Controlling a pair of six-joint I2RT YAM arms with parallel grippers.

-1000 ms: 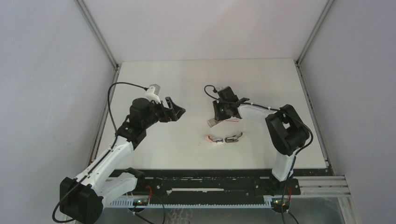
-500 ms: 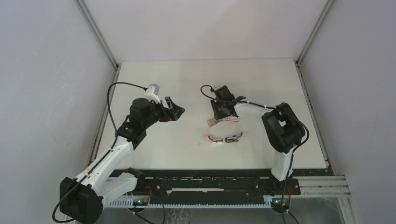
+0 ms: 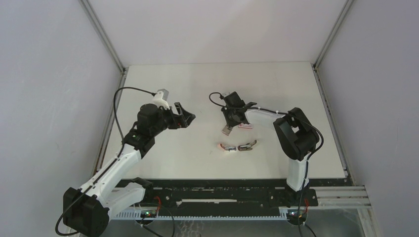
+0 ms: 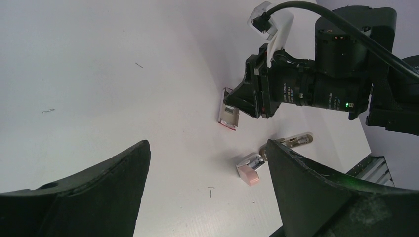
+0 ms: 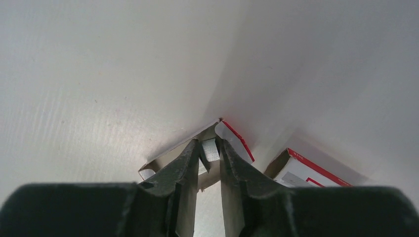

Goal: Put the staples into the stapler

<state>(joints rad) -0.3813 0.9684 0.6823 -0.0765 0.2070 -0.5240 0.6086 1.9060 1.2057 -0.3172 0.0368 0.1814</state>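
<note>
Two pincers. Left pincer spread wide, hovering above tabletop. Right pincer clamped on staples inside tilted tray, white box just beside. Stapler lying on tabletop nearer bases, just beside dark tool.

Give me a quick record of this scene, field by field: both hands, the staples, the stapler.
Left hand: open, empty, raised, apart from the items
Right hand: nearly shut, apparently pinching the staples inside the open box
Stapler: lying on the table, untouched, beside a dark tool
Stage: staples not yet loaded
</note>
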